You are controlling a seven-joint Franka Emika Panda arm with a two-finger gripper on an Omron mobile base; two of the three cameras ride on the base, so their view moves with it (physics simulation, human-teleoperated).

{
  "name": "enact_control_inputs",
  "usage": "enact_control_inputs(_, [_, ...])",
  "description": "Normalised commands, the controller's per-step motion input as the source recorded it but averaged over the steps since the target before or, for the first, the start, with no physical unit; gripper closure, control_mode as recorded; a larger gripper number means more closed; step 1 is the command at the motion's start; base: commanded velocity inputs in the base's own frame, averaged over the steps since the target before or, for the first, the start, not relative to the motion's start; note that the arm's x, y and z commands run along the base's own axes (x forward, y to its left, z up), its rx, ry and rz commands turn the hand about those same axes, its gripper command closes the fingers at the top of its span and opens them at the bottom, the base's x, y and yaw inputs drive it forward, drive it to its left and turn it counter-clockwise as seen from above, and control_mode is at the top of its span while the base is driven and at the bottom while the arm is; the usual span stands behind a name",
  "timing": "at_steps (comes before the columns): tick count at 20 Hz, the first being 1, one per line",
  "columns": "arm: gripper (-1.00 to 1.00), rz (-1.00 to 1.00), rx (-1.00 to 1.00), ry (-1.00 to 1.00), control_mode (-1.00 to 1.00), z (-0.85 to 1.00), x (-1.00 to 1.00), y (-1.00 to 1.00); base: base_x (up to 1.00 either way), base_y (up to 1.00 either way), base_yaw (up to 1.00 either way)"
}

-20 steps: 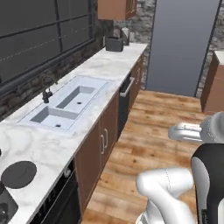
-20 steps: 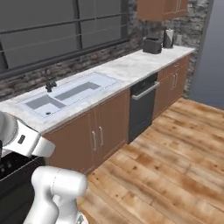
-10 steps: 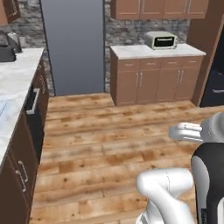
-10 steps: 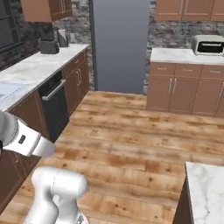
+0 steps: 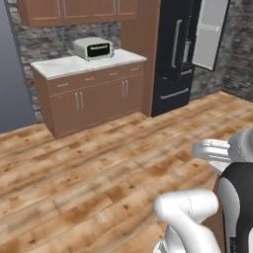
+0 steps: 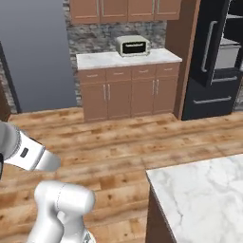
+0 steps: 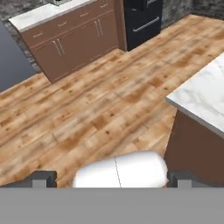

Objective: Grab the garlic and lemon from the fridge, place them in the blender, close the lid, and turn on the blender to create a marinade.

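The fridge (image 5: 173,54) is a tall black unit with a grey bar handle, standing at the far right past the brown cabinets. One of its doors (image 5: 210,32) hangs open, pale grey side showing. In the right base view the fridge (image 6: 209,61) shows light inner shelves (image 6: 230,50) at the frame's edge. In the hand view the fridge (image 7: 142,19) appears at the top, across the wooden floor. My gripper (image 7: 111,178) is open, its dark fingertips (image 7: 43,177) far apart with nothing between them. The garlic, lemon, blender and lid are out of view.
A white toaster oven (image 6: 133,45) sits on a marble counter (image 6: 95,59) over brown cabinets. A marble island top (image 6: 199,194) juts in close on the right, also in the hand view (image 7: 203,94). A tall grey panel (image 6: 33,52) stands left. Wooden floor (image 5: 99,158) lies between.
The whole picture has swung round, so the base has turned: the sink counter is gone from view, and the toaster-oven cabinets, the island and the fridge have come in.
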Motion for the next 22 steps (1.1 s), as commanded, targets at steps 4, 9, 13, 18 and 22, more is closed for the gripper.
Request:
enact_control_inputs(4, [-1.00, 0.00, 0.00, 0.00, 1.00, 0.00, 0.00, 0.00, 1.00, 0.96, -0.59])
enact_control_inputs(9, [-1.00, 0.00, 0.00, 0.00, 1.00, 0.00, 0.00, 0.00, 1.00, 0.97, -0.47])
enact_control_inputs(13, [-1.00, 0.00, 0.00, 0.00, 1.00, 0.00, 0.00, 0.00, 1.00, 0.81, -0.42])
enact_control_inputs(18, [-1.00, 0.00, 0.00, 0.00, 1.00, 0.00, 0.00, 0.00, 1.00, 0.32, -0.36])
enact_control_inputs(22, [-1.00, 0.00, 0.00, 0.00, 1.00, 0.00, 0.00, 0.00, 1.00, 0.26, -0.39])
